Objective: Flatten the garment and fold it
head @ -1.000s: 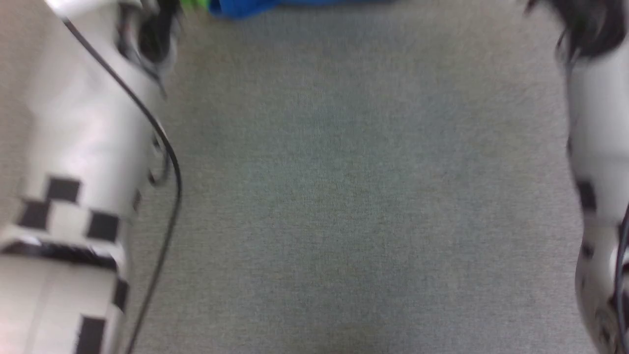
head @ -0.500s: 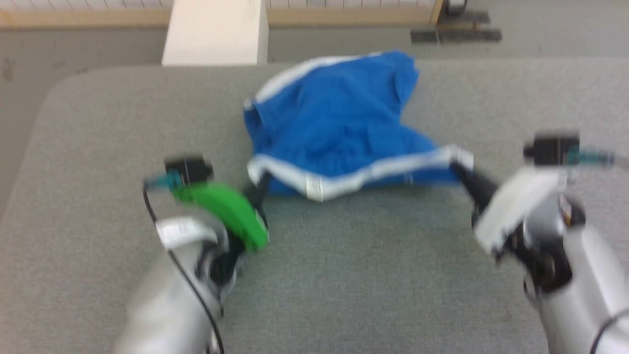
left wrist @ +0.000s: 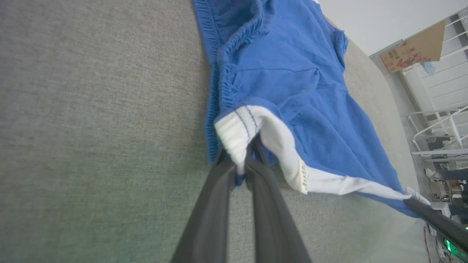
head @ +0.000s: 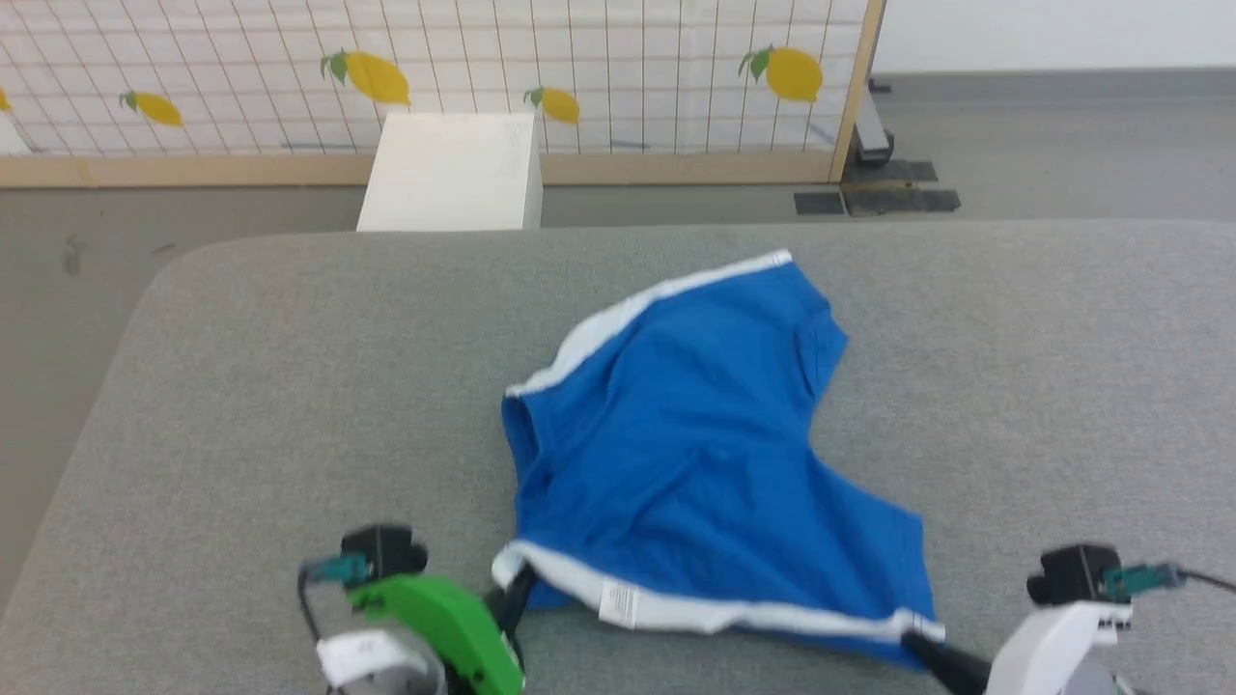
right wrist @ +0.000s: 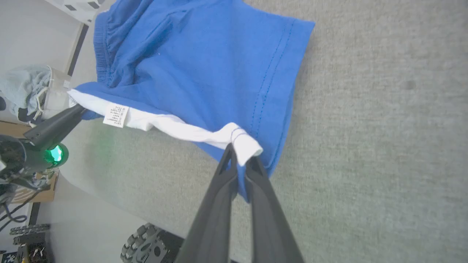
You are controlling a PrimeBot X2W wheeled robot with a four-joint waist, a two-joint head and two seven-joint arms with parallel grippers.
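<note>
Grey table (head: 290, 386): one garment (head: 695, 434) (two grippers (left wrist: 239, 168) (right wrist: 239, 162) pinching)

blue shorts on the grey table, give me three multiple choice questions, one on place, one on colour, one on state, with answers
1. Where on the shorts is the small tag?
A. on the white stripe nearest the robot
B. on the far white stripe
C. on a blue leg hem

2. What colour is the cover on the left wrist?
A. red
B. green
C. yellow

3. What state are the left gripper and right gripper in?
A. both open above the cloth
B. left shut on cloth, right open
C. both shut on cloth

Answers:
1 A: the tag lies on the near white stripe.
2 B: the head view shows it bright green.
3 C: each wrist view shows the fingers pinched on a white corner of the shorts.
</note>
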